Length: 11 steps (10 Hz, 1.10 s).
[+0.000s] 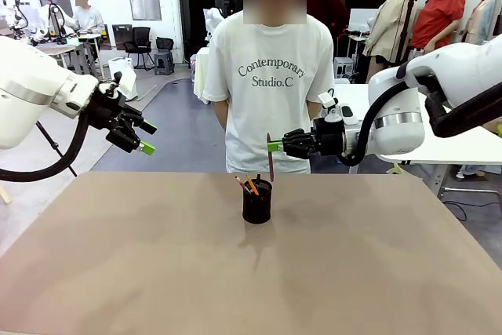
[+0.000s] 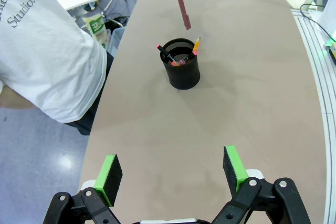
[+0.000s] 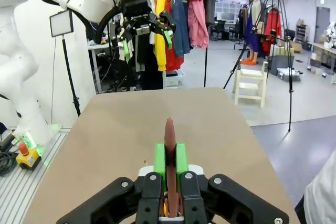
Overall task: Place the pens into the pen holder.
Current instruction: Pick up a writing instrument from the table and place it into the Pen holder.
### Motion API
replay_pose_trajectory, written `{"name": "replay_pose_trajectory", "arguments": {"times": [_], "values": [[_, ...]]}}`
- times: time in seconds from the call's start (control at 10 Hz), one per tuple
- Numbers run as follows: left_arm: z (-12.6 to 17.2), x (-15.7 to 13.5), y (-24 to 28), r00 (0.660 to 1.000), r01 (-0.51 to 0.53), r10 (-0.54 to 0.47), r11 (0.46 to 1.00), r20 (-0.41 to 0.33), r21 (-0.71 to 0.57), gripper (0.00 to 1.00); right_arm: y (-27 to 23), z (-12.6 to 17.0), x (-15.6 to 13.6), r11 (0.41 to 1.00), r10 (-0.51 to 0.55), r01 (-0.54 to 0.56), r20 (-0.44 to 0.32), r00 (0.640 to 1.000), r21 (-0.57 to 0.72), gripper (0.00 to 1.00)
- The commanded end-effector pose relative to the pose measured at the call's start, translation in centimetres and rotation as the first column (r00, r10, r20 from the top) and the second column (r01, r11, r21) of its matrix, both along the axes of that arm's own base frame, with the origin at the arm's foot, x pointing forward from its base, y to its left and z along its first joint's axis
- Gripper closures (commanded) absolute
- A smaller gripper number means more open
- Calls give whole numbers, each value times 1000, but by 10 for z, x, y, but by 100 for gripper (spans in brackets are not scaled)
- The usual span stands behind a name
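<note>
The black mesh pen holder (image 1: 256, 203) stands mid-table, a little toward the far edge. A black pen with a red tip (image 1: 241, 183) and a yellow-orange pen (image 1: 252, 186) lean inside it. My right gripper (image 1: 273, 145) is shut on a dark reddish-brown pen (image 1: 270, 166), which hangs nearly upright with its lower end just above the holder's right rim. The left wrist view shows that pen (image 2: 184, 9) over the holder (image 2: 181, 72). In the right wrist view the pen (image 3: 169, 132) sticks out between the shut pads (image 3: 160, 161). My left gripper (image 1: 147, 137) hangs open and empty, high at the left.
The brown table (image 1: 157, 256) is bare around the holder. A person in a white T-shirt (image 1: 271, 84) stands at the far edge, right behind the holder, with no hands over the table. A white table (image 1: 471, 147) stands behind my right arm.
</note>
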<state>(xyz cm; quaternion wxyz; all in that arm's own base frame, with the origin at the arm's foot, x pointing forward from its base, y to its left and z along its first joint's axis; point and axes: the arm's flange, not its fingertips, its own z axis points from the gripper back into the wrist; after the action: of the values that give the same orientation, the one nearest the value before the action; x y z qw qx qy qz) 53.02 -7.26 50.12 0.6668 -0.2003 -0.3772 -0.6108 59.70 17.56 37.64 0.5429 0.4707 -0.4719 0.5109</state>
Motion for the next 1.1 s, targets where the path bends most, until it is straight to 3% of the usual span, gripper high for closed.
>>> {"name": "replay_pose_trajectory", "arguments": {"times": [0.0, 0.8, 1.0], "values": [[2, -2, 2, 1000, -10, 10, 1000, -3, -1, 0, 11, -9, 13, 999, -14, 13, 55, 998, 31, 100], [2, -2, 2, 1000, -10, 10, 1000, -3, -1, 0, 24, -38, 31, 999, -18, 15, 50, 999, 43, 98], [2, -2, 2, 1000, -10, 10, 1000, -3, -1, 0, 24, -39, 32, 999, -7, 5, 55, 998, 36, 60]]}}
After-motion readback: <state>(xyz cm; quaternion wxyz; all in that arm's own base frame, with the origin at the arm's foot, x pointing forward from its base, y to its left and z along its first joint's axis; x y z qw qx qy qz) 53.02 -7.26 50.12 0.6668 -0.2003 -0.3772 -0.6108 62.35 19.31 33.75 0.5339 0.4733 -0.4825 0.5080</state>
